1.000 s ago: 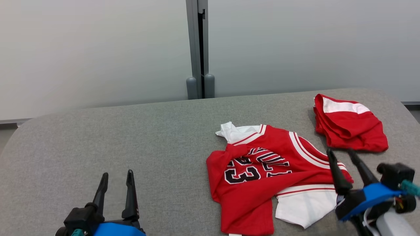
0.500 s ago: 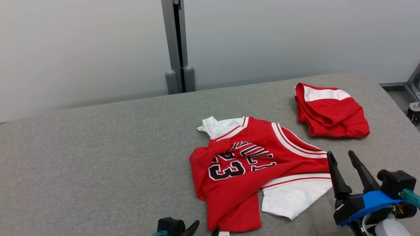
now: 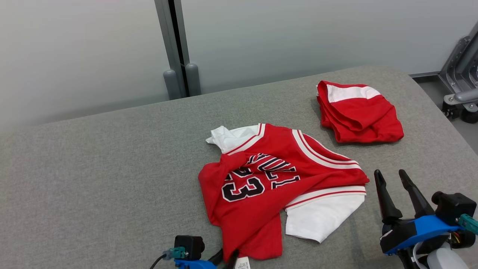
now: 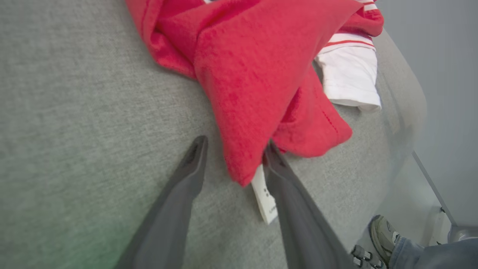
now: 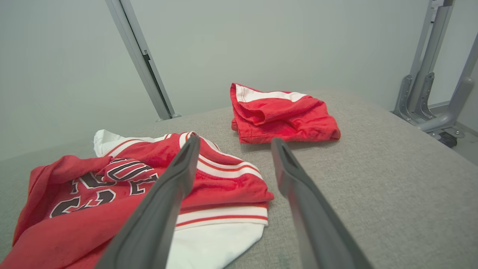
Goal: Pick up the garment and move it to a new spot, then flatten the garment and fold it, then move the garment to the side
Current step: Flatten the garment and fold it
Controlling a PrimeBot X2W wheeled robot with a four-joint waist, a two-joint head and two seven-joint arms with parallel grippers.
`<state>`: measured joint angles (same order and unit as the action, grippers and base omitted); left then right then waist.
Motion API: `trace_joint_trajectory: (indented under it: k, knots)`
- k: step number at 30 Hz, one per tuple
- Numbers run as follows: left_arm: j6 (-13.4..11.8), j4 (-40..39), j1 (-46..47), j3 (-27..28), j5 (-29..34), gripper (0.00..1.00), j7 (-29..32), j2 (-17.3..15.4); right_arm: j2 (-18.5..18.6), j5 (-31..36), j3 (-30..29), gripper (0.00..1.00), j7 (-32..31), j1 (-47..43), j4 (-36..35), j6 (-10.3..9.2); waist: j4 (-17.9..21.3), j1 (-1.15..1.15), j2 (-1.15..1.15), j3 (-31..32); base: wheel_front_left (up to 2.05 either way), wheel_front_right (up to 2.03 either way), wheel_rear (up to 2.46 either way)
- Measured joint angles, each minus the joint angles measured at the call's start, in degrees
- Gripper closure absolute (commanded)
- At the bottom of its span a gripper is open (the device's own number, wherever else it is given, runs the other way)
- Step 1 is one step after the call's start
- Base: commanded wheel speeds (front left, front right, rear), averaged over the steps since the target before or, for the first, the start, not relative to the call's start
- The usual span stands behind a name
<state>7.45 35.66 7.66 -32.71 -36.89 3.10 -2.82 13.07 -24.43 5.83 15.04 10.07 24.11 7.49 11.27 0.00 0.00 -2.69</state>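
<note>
A: Left wrist view: how's the left gripper (image 4: 235,142)?
B: Fingers apart, straddling the near red corner of the jersey (image 4: 254,74), by its tag (image 4: 266,201).
A: And the right gripper (image 3: 390,172)?
B: Also apart, over the table (image 3: 112,168), right of the jersey; folded shorts (image 3: 358,116) lie farther back.

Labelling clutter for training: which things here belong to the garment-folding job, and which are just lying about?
Job: crumpled red-and-white numbered jersey; left gripper open at its hem; right gripper; grey fabric table.
Lying about: folded red-and-white garment; grey metal frame; person's shoe.
</note>
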Motion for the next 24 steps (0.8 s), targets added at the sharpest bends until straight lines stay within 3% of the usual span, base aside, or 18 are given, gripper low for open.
trace_joint_trajectory:
  k: [5,8,15,20,24]
  knots:
    - [-0.4,1.6,2.4,-1.5,1.5,1.00,-2.2,-0.3,-0.6,0.0,-0.7,0.00,0.0,0.0,-0.2,0.00,-1.3,0.01,0.01,-0.1,0.00,0.00,0.00]
    - [-1.8,-1.3,3.9,-0.9,3.3,1.00,-4.1,-2.9,-1.0,0.2,-1.3,0.00,0.0,0.0,-0.4,0.00,-2.5,0.00,0.00,0.6,0.00,0.00,0.00]
    - [-6.7,-13.7,8.6,0.9,10.3,1.00,-0.3,-16.1,-2.6,0.6,-1.8,0.00,0.0,-0.9,-0.5,0.00,-5.3,0.00,0.00,2.0,0.00,0.00,0.00]
    - [-9.4,-17.4,13.8,-1.3,21.0,1.00,3.7,-26.1,-3.1,0.8,-0.8,0.00,0.0,-0.7,-0.4,0.00,-5.8,0.00,0.01,1.6,0.00,0.00,0.00]
    - [-9.4,-20.9,12.2,-5.7,23.8,1.00,3.7,-24.5,-3.2,0.8,-0.4,0.00,0.0,-0.4,-0.4,0.00,-5.3,-0.01,0.00,1.4,0.00,0.00,0.00]
